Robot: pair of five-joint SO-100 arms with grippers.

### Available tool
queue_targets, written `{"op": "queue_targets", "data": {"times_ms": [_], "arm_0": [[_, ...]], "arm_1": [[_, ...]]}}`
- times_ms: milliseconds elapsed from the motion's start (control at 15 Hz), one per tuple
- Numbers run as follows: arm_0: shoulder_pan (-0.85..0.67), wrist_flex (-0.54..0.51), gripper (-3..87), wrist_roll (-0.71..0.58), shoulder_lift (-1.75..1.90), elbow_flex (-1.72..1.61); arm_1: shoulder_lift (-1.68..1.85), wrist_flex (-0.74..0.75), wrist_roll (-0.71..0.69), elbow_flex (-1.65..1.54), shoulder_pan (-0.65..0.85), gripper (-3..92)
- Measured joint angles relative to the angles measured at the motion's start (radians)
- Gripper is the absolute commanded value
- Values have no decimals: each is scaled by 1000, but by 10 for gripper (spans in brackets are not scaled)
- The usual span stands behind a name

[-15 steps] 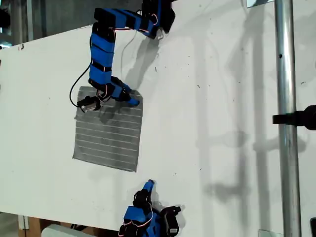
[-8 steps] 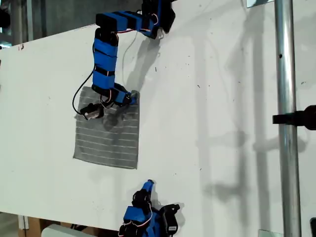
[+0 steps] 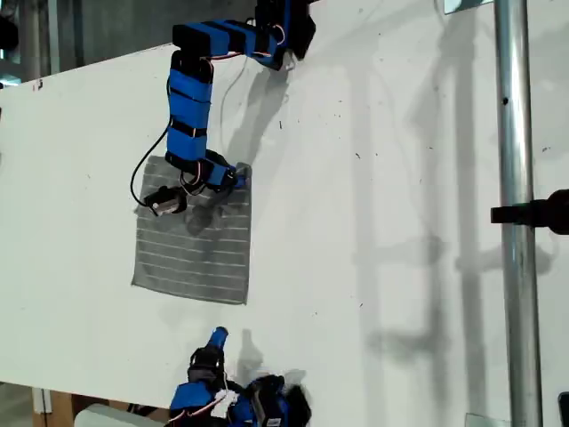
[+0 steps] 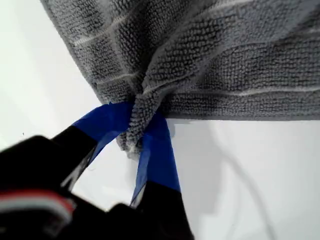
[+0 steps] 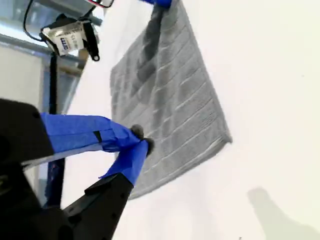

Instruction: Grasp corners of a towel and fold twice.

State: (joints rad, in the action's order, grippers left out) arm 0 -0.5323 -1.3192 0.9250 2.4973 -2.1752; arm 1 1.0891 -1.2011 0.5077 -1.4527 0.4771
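Moved: since half a second ago the arm at the bottom edge of the exterior view has swung toward that view's left; the arm over the cloth has kept its place.
Table: one broad white tabletop [image 3: 400, 178], its far side cut off by the exterior view's upper left and crossed by arm shadows.
Pole: one upright grey metal pole [image 3: 514, 222] near the exterior view's right edge, running out of frame at both ends.
Towel: one grey, roughly square soft towel with thin pale stripes [image 3: 194, 245], lying flat on the table in the exterior view's left half; its upper edge is partly hidden under the arm.
Corners: three show in the exterior view; the fourth, the grey corner tip [image 4: 134, 134], is bunched between blue fingers and hard to make out there.
First arm: reaches down from the top of the exterior view, bent at the elbow; my first gripper [image 3: 233, 178] is clamped on that corner, the fabric puckering up from the jaws.
Second arm: low, base cut off by the bottom edge; my second gripper [image 3: 216, 337] is just short of the towel's near edge, its blue-taped fingertips [image 5: 134, 152] nearly together with nothing between them.
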Motion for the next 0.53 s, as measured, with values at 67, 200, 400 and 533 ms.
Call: {"op": "queue_targets", "data": {"times_ms": [67, 200, 400, 533], "arm_0": [[-20, -25, 104, -89, -178, 152], [-58, -29, 239, -250, -370, 288], [-106, -87, 287, -445, -534, 440], [-129, -84, 280, -472, -629, 462]], "arm_1": [[0, 0, 0, 0, 0, -2], [0, 0, 0, 0, 0, -2], [0, 3, 0, 0, 0, -2], [2, 3, 0, 0, -5, -2]]}}
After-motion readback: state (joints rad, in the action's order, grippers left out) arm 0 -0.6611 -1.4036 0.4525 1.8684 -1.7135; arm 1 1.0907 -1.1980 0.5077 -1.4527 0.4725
